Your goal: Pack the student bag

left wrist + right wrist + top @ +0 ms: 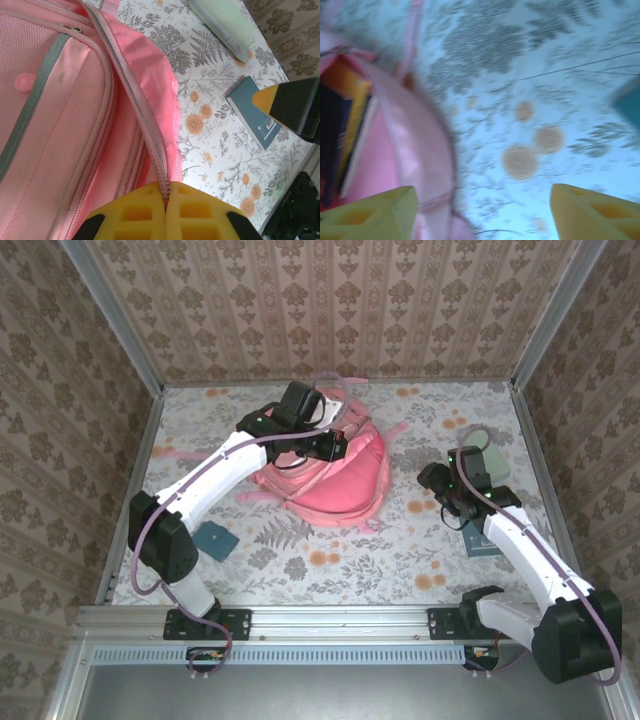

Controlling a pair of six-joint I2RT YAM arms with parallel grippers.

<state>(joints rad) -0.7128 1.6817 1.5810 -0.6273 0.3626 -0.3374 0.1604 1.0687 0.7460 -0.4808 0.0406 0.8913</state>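
The pink student bag [335, 480] lies in the middle of the flowered table. My left gripper [335, 445] rests on its far upper side. In the left wrist view the yellow fingers [200, 210] are shut on the bag's zipper edge [150, 145], pinching the zipper tape of the bag [65, 115]. My right gripper [440, 485] hovers to the right of the bag, apart from it. In the blurred right wrist view its jaws [480, 215] stand wide open over the cloth, with the bag's pink rim [410, 145] by the left finger.
A mint green case [492, 462] [225, 22] lies behind the right wrist. A blue book [478, 540] [252, 117] sits partly under the right arm. A small teal item [213, 538] lies at the front left. Metal rails and papered walls bound the table.
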